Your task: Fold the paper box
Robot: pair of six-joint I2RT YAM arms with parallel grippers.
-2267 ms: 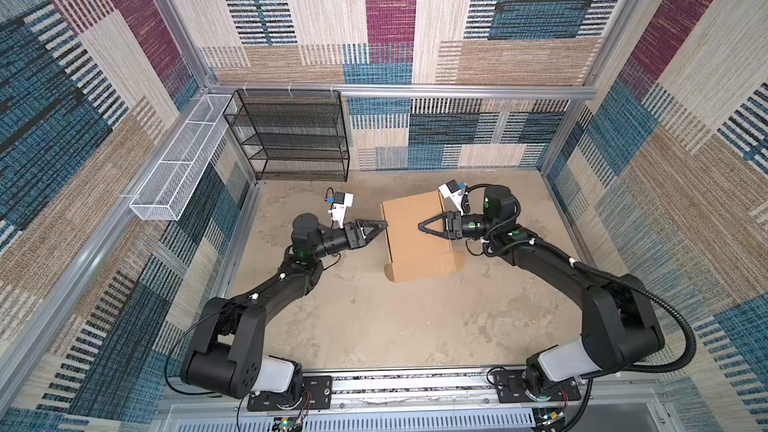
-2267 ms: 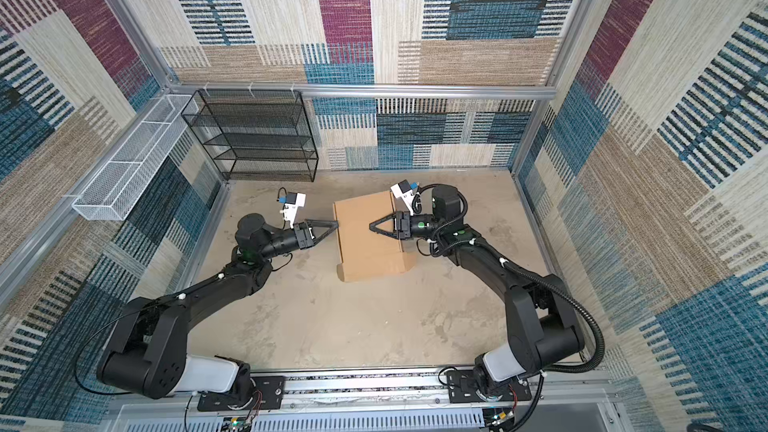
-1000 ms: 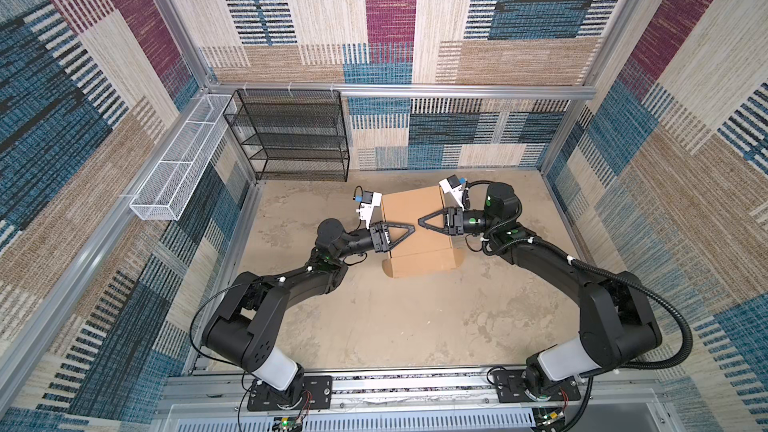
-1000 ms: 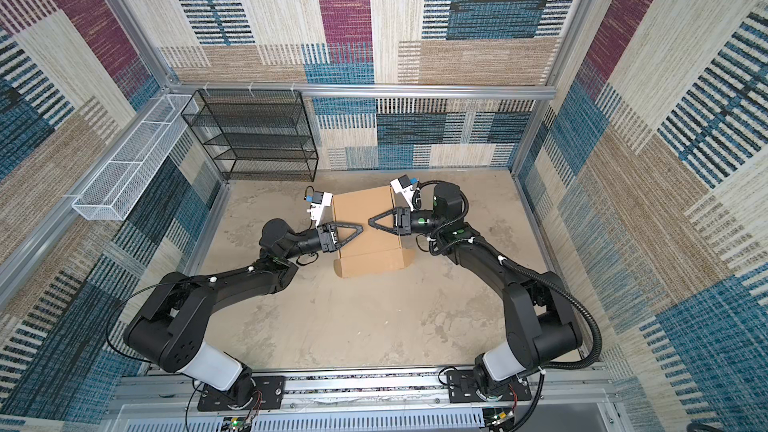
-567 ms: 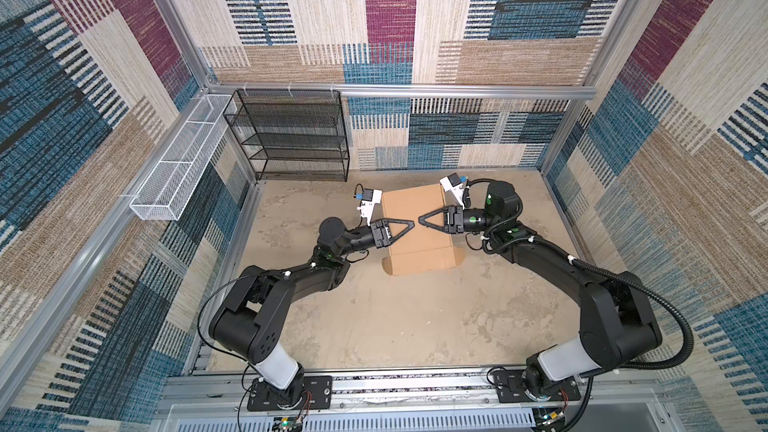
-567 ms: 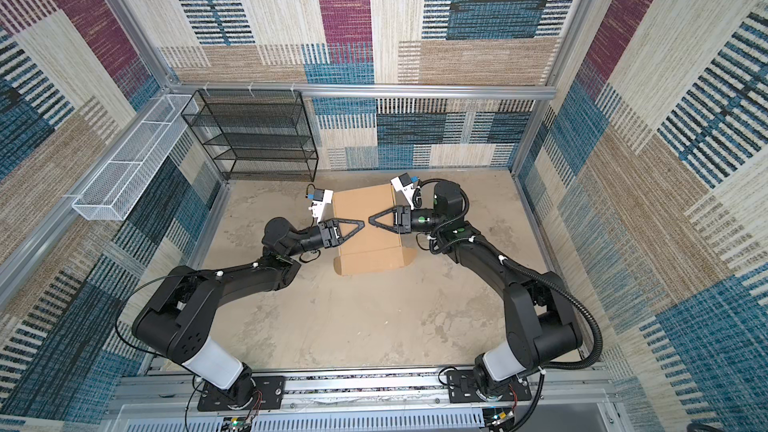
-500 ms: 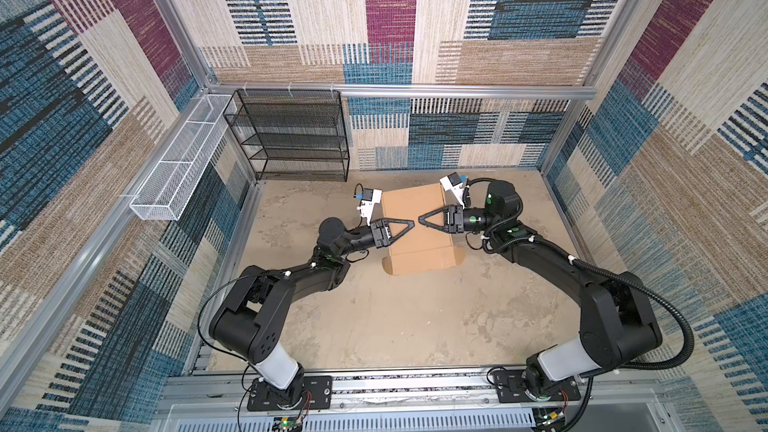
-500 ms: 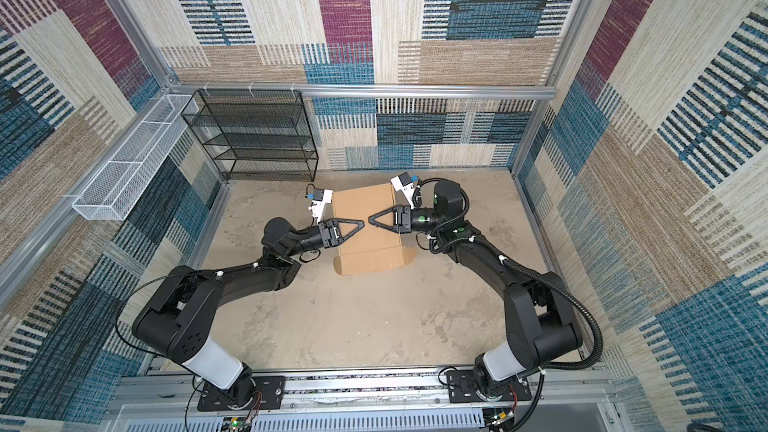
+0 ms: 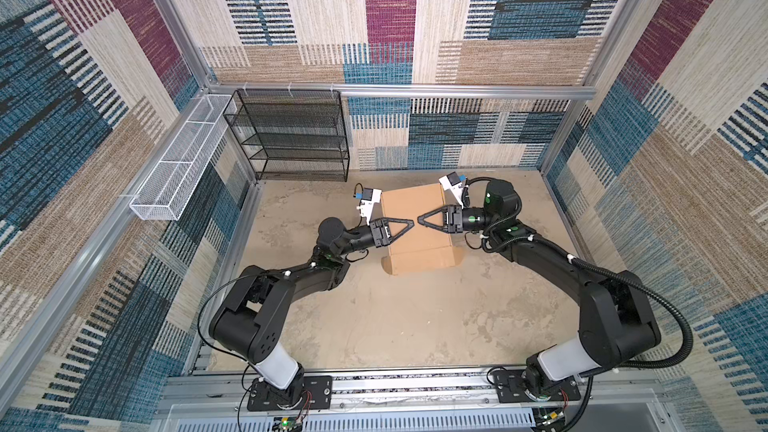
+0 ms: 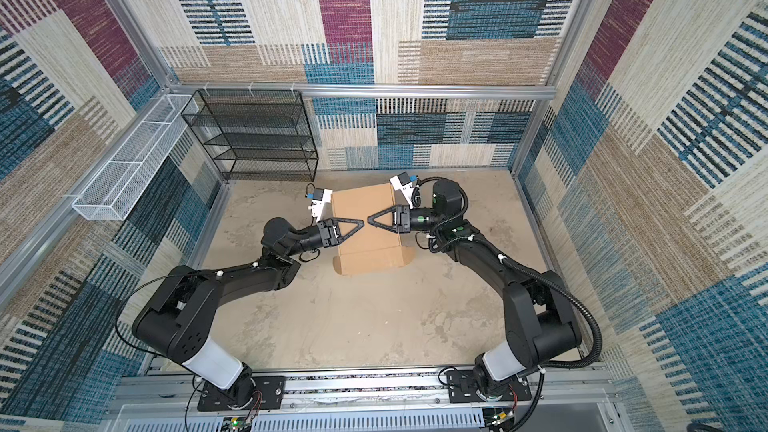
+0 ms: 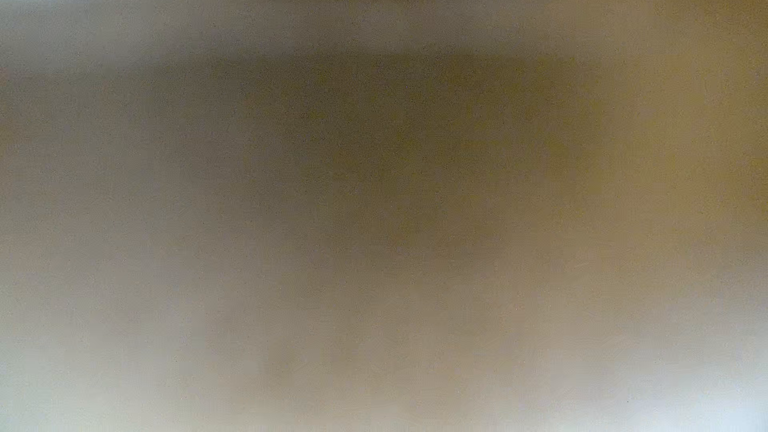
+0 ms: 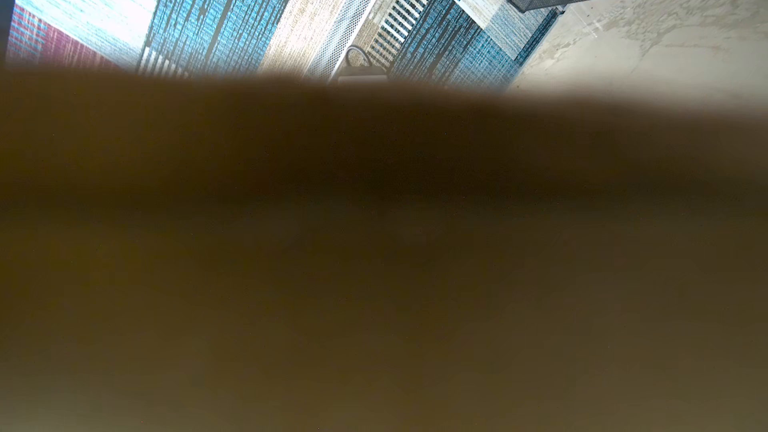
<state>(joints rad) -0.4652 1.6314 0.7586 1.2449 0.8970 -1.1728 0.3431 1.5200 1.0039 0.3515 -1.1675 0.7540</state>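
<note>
- The brown cardboard box (image 9: 415,255) is over the bench (image 9: 415,326), with both grippers reaching in over it.
- In both top views it looks like a shallow closed box. A crease runs across it on the near side of the grippers, and a small tab (image 9: 459,257) sticks out at each of the 2 near corners.
- The left gripper (image 9: 411,224) reaches in over the box's left edge, and its tip is above the middle of the top panel.
- The right gripper (image 9: 419,218) reaches in over the right edge. Its tip is just beside the left gripper's tip, so the 2 point at each other.
- From above, each gripper shows as 1 dark triangle. The gap between the jaws is hidden, so I cannot tell how far either is open or whether it has hold of the cardboard.
- I also cannot tell whether the tips touch the top panel.
- The left wrist view is filled with blurred brown cardboard (image 11: 415,160), very close to the lens.
- In the right wrist view, blurred cardboard (image 12: 374,263) covers most of the picture, with bare bench (image 12: 665,35) beyond it.
- A black wire shelf (image 9: 299,135) stands behind the left gripper, well apart, against the back wall.
- A white wire basket (image 9: 174,176) hangs on the side wall, farther out on the left gripper's side.
</note>
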